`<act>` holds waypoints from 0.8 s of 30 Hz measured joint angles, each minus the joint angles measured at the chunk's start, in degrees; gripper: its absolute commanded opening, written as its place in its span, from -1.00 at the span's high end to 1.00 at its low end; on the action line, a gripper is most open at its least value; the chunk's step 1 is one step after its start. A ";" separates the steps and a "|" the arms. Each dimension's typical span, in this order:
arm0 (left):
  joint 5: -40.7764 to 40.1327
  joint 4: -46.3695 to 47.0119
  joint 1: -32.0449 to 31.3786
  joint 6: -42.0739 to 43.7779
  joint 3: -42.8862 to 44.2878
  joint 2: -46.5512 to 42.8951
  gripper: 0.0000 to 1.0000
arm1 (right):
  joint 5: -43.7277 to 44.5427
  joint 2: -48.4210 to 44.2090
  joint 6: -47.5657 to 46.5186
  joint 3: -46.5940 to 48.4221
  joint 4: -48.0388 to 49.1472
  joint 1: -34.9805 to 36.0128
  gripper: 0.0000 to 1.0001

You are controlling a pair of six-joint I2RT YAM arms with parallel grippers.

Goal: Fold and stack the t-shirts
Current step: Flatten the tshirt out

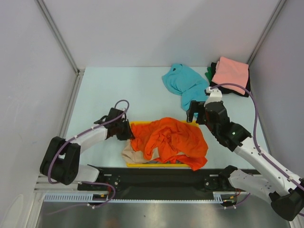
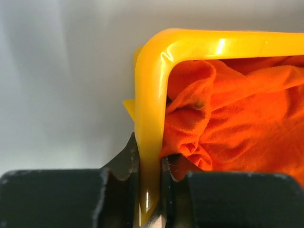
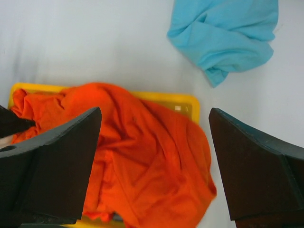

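Left fingers clamp rim of yellow tray, prob. to drag it left; right fingers spread wide above orange t-shirt, likely lining up to lift it out.

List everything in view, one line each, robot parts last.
orange t-shirt: one, orange, crumpled in the yellow tray, spilling over its near right rim
beige t-shirt: one, beige, under the orange one at the tray's near left corner
turquoise t-shirt: one, turquoise, loose on the table beyond the tray
salmon pink t-shirt: one, pink, folded on top of the far right stack
green t-shirt: one, green, edge showing under the pink one
black t-shirt: one, black, also under the pink one
yellow tray: one, yellow, near middle of the table
table: one, pale
left gripper: black, shut on the tray's rim
right gripper: black, open, above the tray's far right corner
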 measured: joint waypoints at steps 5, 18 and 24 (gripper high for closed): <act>0.33 -0.26 10.64 -1.90 -0.59 -1.05 0.99 | -1.33 -1.84 1.33 -1.51 -0.24 -0.26 -1.00; -14.82 2.34 41.18 -21.62 -7.63 -12.85 0.99 | -6.45 -3.91 5.57 -6.29 0.33 -0.26 -0.97; -16.24 3.54 42.53 -25.00 -0.79 -2.64 1.00 | -8.72 -5.51 6.91 -8.68 -0.07 -0.26 -0.96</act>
